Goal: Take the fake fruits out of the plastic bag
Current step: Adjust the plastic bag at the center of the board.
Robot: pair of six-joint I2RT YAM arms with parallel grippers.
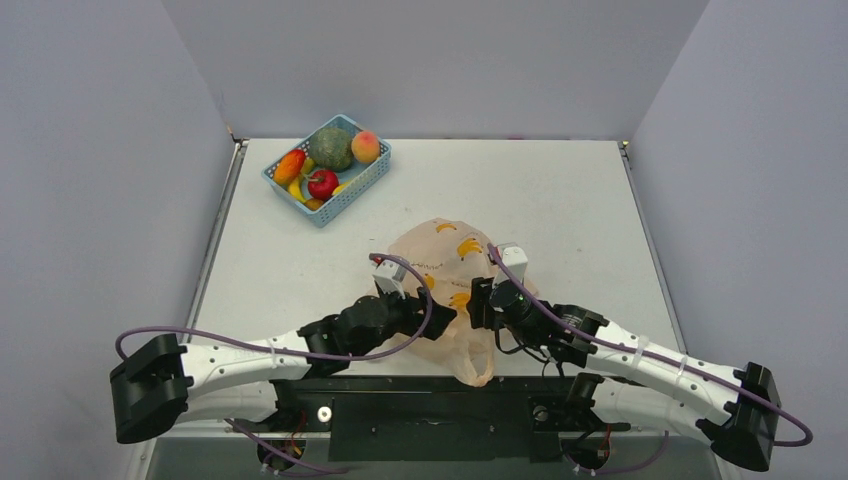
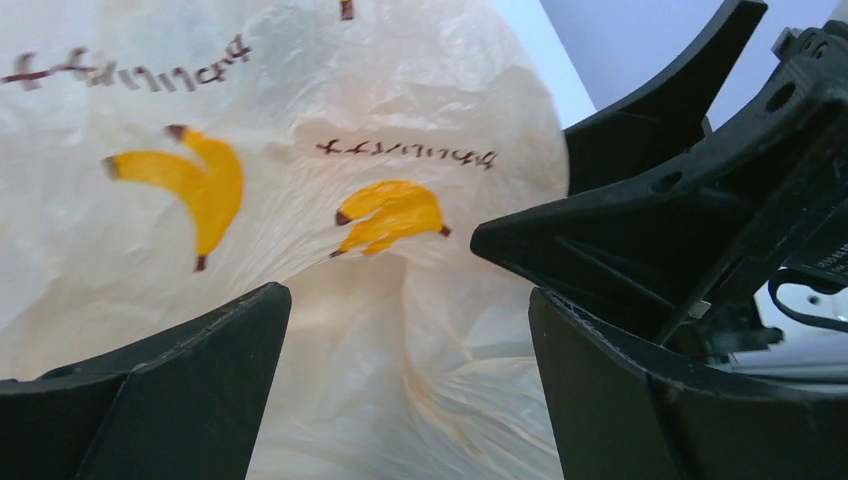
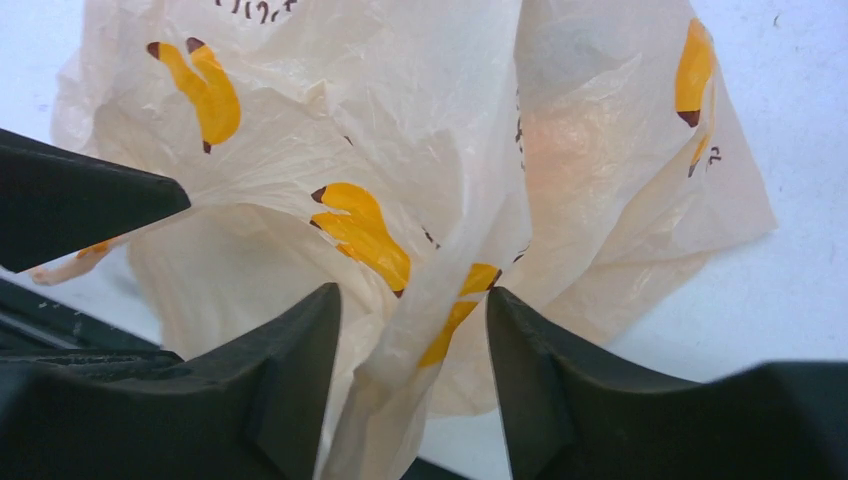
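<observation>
The plastic bag (image 1: 445,250), pale orange with printed bananas, lies crumpled near the table's front edge, between my two grippers. My left gripper (image 1: 438,312) is at its left side, open wide, with only loose film (image 2: 400,380) between the fingers (image 2: 408,295). My right gripper (image 1: 482,300) is open too, and a twisted fold of the bag (image 3: 450,120) hangs loose between its fingers (image 3: 412,292). A faint orange patch (image 3: 560,140) shows through the film; the bag's contents are hidden. Two fake fruits, one orange-red (image 1: 290,165) and one peach-pink (image 1: 366,147), lie in the basket.
A blue mesh basket (image 1: 345,200) stands at the back left with a big green ball (image 1: 331,148), a red apple (image 1: 322,183) and a yellow banana. The two grippers are close together, each seen in the other's wrist view (image 2: 680,200) (image 3: 90,205).
</observation>
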